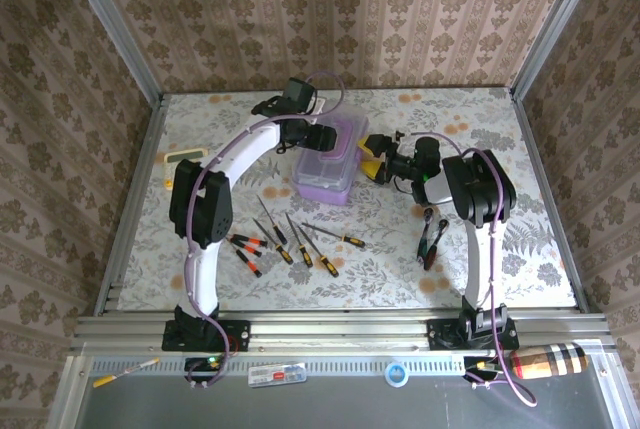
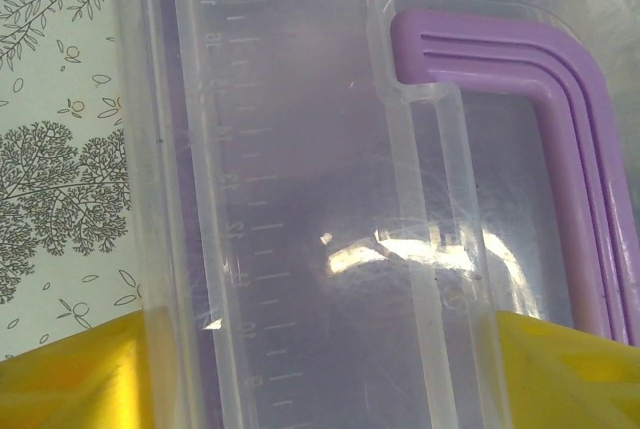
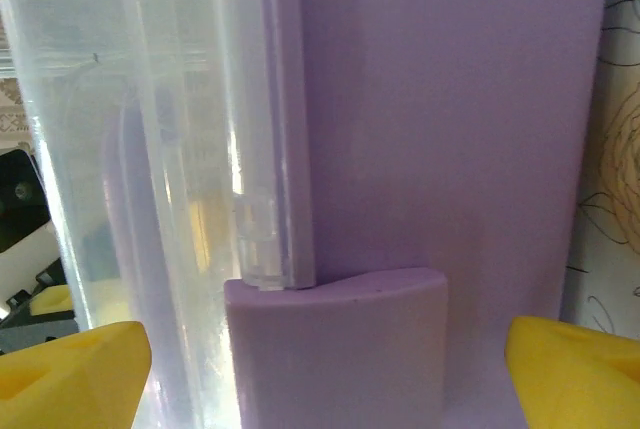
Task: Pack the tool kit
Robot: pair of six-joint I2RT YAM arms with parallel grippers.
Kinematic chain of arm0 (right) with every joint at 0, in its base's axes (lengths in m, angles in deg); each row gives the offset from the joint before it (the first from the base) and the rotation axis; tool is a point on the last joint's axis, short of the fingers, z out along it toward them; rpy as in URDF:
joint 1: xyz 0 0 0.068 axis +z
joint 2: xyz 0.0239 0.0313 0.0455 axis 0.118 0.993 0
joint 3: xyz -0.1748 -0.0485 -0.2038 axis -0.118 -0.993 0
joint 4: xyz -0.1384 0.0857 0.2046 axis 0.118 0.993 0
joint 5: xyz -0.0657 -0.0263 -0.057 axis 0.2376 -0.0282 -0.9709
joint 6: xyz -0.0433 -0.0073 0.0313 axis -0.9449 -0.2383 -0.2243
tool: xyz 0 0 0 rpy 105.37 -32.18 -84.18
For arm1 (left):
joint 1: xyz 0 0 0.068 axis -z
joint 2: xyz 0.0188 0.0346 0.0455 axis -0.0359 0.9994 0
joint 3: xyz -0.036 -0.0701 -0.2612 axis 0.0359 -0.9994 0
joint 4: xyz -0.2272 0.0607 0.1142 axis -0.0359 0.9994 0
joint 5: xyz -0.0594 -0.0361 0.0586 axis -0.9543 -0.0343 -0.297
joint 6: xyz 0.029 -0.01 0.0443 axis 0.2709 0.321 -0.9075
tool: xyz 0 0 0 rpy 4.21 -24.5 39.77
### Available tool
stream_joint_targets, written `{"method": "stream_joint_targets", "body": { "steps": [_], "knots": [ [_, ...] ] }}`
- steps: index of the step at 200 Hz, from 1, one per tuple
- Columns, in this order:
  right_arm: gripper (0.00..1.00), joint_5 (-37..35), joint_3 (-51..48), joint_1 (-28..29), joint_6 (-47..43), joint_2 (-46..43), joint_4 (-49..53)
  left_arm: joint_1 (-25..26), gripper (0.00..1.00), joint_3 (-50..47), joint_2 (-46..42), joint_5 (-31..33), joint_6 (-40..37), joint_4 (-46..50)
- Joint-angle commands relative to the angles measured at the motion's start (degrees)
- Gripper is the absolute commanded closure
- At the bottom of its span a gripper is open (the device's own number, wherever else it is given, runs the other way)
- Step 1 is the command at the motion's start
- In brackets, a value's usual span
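Our left gripper grips and our right gripper, spread wide, straddles the small rectangular translucent purple plastic box (image 1: 325, 181).

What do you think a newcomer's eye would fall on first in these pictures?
Most likely the purple box in the middle of the table, with the left gripper closed on its clear lid and the right gripper open at its purple clasp. Next come the screwdrivers scattered loose in front of the box, and the pliers lying off to the right.
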Motion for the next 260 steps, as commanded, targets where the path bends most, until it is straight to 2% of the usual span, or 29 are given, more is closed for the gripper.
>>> {"method": "stream_joint_targets", "body": {
  "steps": [1, 36, 165, 213, 260],
  "knots": [
    [0.07, 1.81, 1.76, 0.92, 0.72, 1.29, -2.90, -0.58, 0.37, -5.38, 8.07, -1.07, -1.23, 9.19],
    [0.08, 2.36, 3.60, 2.01, 5.26, 2.91, -8.63, -0.49, 0.37, -5.33, 8.78, -0.66, -1.06, 9.44],
    [0.09, 2.49, -1.17, 3.50, 6.37, -5.54, -8.84, 0.39, 0.37, -5.61, 8.89, 3.64, 0.35, 10.28],
    [0.10, 1.67, -0.17, 3.67, 6.81, -4.96, -9.48, 0.66, 0.37, -5.75, 9.06, 4.43, 0.57, 10.42],
    [0.10, -0.14, 2.27, 3.05, 9.92, -9.11, -9.93, 0.39, 0.38, -7.07, 9.50, 7.63, 1.14, 10.08]
  ]
}}
